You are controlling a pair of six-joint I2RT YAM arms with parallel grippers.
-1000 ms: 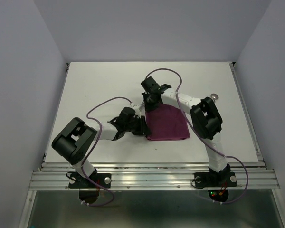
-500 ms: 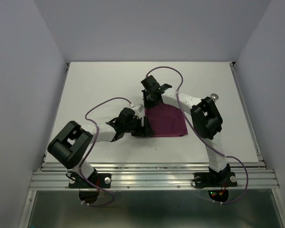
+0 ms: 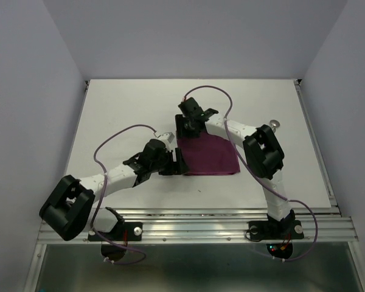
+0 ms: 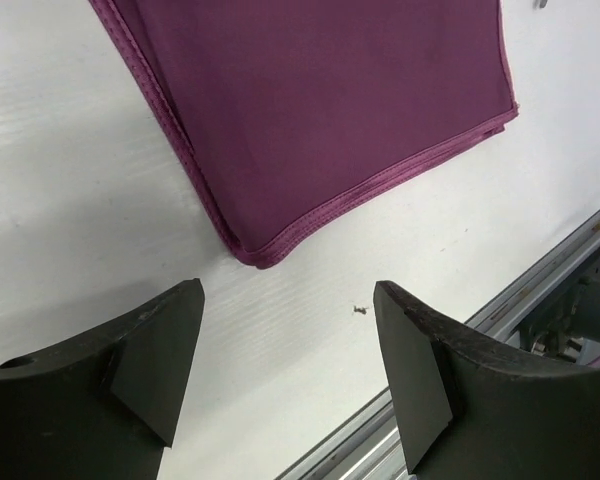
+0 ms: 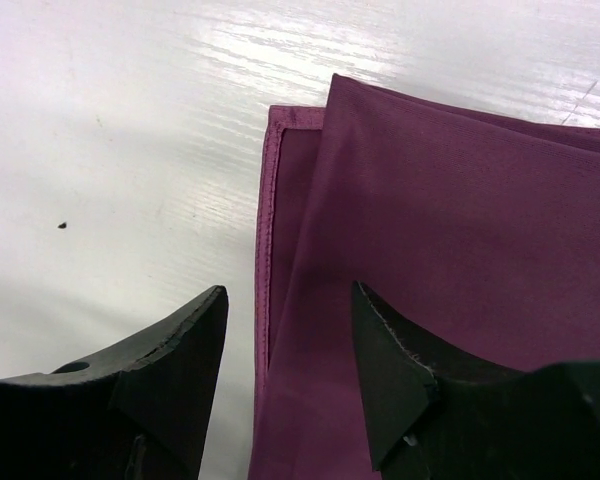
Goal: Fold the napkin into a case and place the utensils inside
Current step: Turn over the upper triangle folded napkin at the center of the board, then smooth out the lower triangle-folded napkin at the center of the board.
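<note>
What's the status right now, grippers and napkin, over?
Left gripper open, empty, at napkin near-left corner. Right gripper open, empty, over its far-left corner. Napkin folded, flat on table. Nothing blocking either.

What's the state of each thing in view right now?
napkin: folded in layers, flat on the table.
left pincer: open, empty, by the napkin's near left corner.
right pincer: open, empty, over the napkin's far left corner.
small silver piece: lying loose near the table's right edge, away from the napkin.
</note>
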